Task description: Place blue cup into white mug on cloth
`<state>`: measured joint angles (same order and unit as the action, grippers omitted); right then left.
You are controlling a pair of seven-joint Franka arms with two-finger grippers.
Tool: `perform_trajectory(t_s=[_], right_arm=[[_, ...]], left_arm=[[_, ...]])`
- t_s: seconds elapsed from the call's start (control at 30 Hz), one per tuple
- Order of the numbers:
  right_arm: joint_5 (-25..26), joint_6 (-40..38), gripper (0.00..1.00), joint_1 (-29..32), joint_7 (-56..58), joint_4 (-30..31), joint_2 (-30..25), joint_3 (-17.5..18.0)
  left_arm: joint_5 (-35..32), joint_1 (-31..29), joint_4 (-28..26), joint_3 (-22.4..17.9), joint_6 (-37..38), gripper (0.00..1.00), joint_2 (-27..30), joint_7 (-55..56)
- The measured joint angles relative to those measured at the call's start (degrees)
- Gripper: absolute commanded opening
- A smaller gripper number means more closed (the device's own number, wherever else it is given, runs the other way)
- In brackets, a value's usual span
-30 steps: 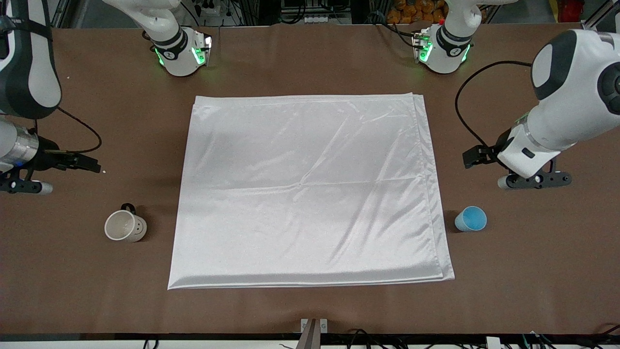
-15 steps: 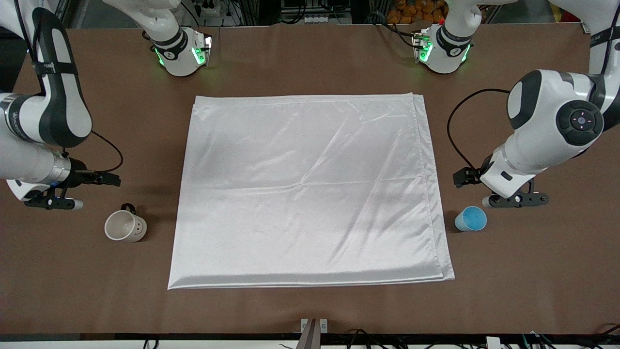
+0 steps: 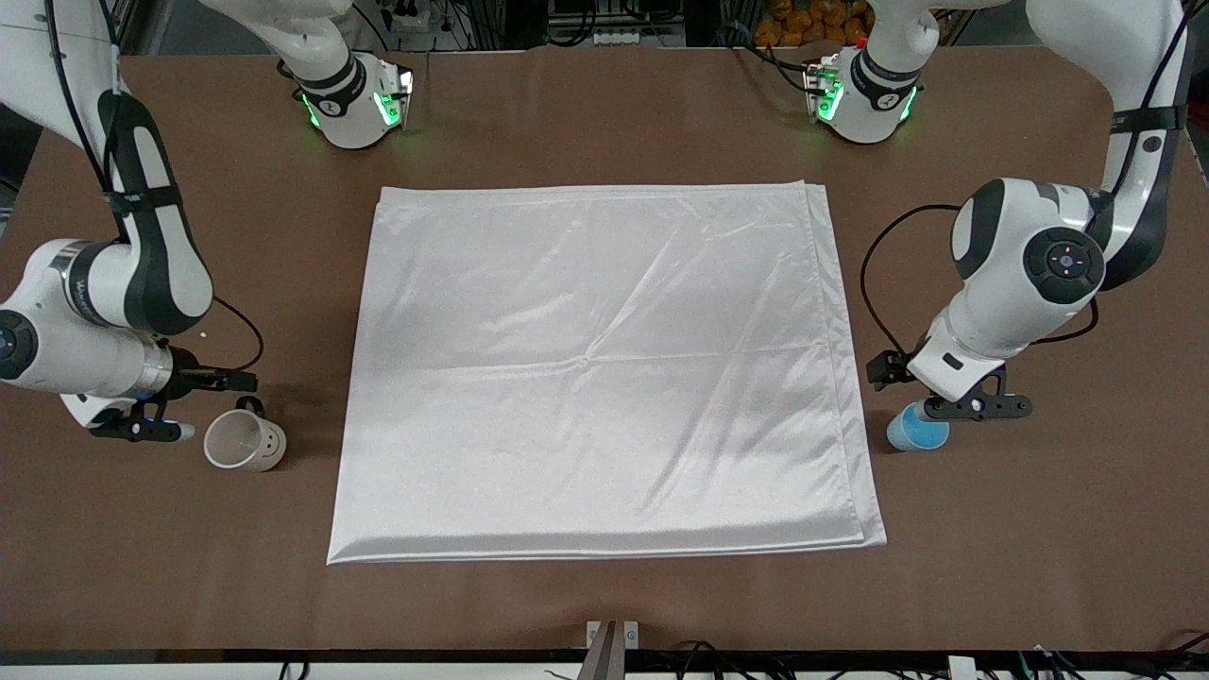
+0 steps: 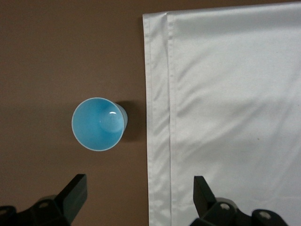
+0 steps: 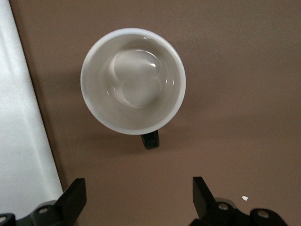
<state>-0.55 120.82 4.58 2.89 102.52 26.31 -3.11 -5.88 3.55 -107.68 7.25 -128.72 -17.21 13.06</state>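
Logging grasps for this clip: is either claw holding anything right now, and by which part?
Nothing is held. The left claw is open above the blue cup; the right claw is open above the white mug.

Light-blue cup [image 3: 915,432] stands upright on the brown table, lower right of frame; smiley-faced white mug [image 3: 244,442], black handle, lower left; creased white cloth [image 3: 604,373] spread flat at centre.
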Motion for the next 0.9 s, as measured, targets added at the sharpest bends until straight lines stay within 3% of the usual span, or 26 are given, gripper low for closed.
perform_trajectory(t_s=[0.33, 0.9], right_arm=[[0.0, 2.5, 1.0, 0.0, 0.0, -0.1, 4.0, 0.0], [0.0, 5.8, 1.0, 0.0, 0.0, -2.7, 6.9, 0.1]], left_arm=[[-1.9, -1.7, -5.1, 0.0, -9.4, 1.0, -1.7, -0.4], [-4.2, -3.2, -5.5, 0.0, -16.0, 1.0, -7.1, -1.2]])
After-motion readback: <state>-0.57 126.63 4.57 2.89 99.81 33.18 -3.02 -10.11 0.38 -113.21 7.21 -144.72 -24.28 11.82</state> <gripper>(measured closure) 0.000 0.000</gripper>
